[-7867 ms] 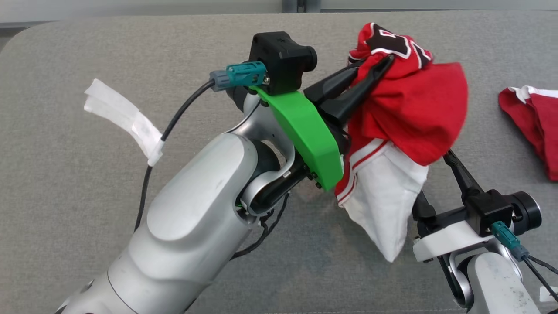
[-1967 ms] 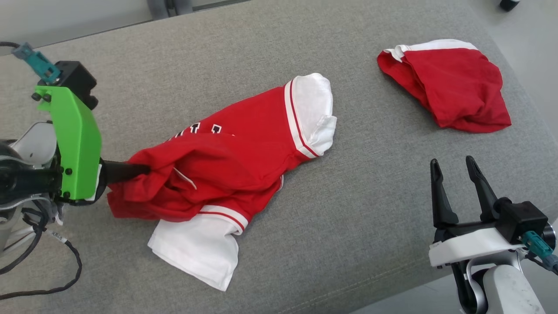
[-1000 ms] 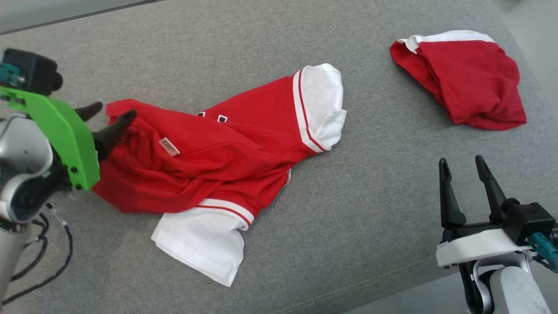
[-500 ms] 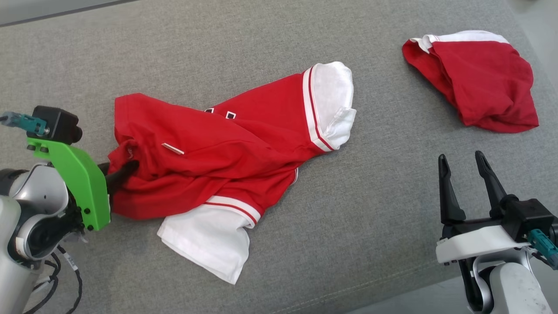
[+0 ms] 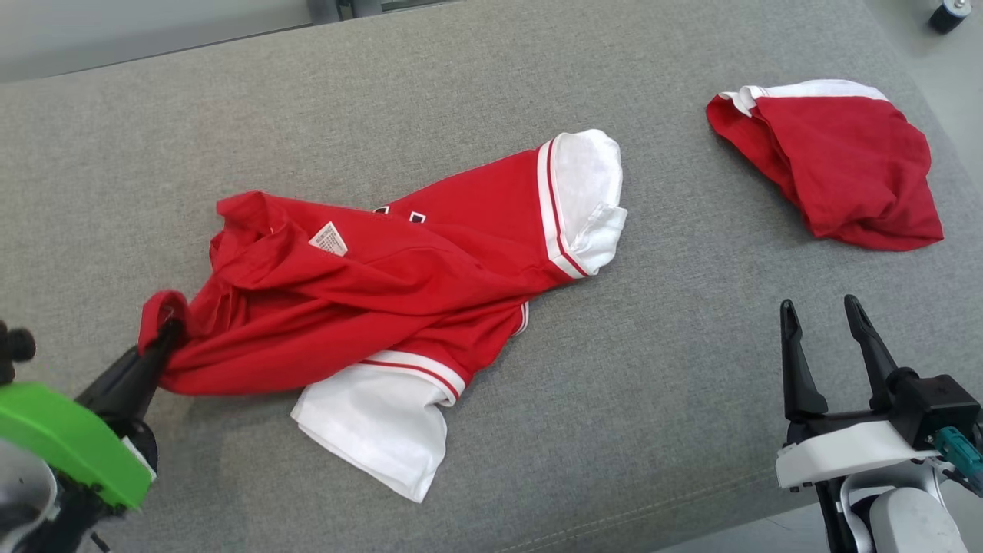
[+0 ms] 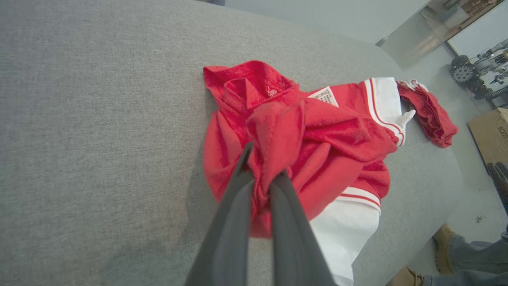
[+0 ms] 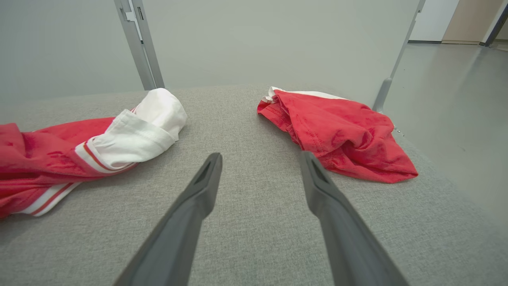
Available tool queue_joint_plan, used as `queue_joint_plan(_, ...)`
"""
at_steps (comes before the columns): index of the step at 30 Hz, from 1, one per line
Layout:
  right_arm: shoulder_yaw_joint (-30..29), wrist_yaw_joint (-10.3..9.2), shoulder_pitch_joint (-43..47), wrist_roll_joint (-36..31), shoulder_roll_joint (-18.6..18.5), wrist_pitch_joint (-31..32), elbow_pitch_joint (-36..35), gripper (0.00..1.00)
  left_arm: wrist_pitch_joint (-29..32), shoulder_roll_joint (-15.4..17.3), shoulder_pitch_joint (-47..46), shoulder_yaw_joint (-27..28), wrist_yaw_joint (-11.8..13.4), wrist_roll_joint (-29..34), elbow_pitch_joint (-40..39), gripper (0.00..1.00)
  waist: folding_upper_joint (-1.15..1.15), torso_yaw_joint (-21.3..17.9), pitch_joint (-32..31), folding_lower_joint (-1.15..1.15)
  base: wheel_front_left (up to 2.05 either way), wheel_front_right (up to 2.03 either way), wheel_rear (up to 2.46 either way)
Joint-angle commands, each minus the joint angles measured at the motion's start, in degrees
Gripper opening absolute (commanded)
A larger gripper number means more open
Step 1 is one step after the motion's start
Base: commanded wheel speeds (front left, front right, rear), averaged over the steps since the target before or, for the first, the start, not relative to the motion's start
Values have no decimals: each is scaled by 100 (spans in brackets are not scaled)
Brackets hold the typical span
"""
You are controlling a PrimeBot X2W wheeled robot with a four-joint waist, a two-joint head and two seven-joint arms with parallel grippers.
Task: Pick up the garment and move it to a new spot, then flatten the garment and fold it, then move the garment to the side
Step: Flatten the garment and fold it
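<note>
Garment [image 5: 399, 292] lies crumpled at mid-worktop [image 5: 461, 92], a red fold clamped in the left pincer [image 5: 166, 332]. The right pincer [image 5: 825, 322] is held wide and empty. The cloth is judged light and limp, best gripped at hem corners.

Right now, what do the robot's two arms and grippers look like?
The left gripper has long dark tapering fingers on a bright green bracket. The right gripper has the same black fingers on a white bracket, with a black camera block, a teal plug and a silver-grey forearm.
</note>
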Motion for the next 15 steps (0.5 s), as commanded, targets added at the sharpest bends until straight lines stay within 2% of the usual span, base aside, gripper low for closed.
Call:
queue_joint_plan(1, -22, -9, 68, 21, -10, -18, 3, 100, -457, -207, 510, 150, 145, 53, -147, 0, 0, 43, -36, 0, 0, 0, 0)
queue_joint_plan(4, -43, -9, 91, -3, -9, -18, 5, 100, -1116, -481, 1213, 213, 416, 366, -235, 0, 0, 88, -71, 0, 0, 0, 0)
queue_joint_plan(6, -65, -9, 142, -26, -9, -18, -5, 100, -1442, -712, 1570, 118, 513, 491, -184, 0, 0, 150, -101, 0, 0, 0, 0)
queue_joint_plan(11, -83, -9, 202, -125, -8, -18, 4, 100, -1719, -1001, 1902, -193, 630, 771, 161, 0, 0, 309, -152, 0, 0, 0, 0)
queue_joint_plan(12, -96, -9, 210, -142, -11, -18, 6, 100, -1761, -1092, 1892, -259, 651, 796, 243, 17, 0, 353, -168, 0, 0, 0, 0)
queue_joint_plan(13, -87, -9, 212, -176, -10, -18, 6, 100, -1786, -1147, 1868, -319, 669, 854, 335, 46, 0, 384, -179, 0, 0, 0, 0)
queue_joint_plan(14, -80, -9, 206, -195, -9, -18, 5, 100, -1787, -1172, 1827, -360, 695, 891, 405, 100, 0, 411, -189, 0, 0, 0, 0)
queue_joint_plan(15, -69, -9, 190, -222, -10, -18, 0, 100, -1761, -1212, 1783, -379, 721, 881, 460, 100, 0, 430, -199, 0, 0, 0, 0)
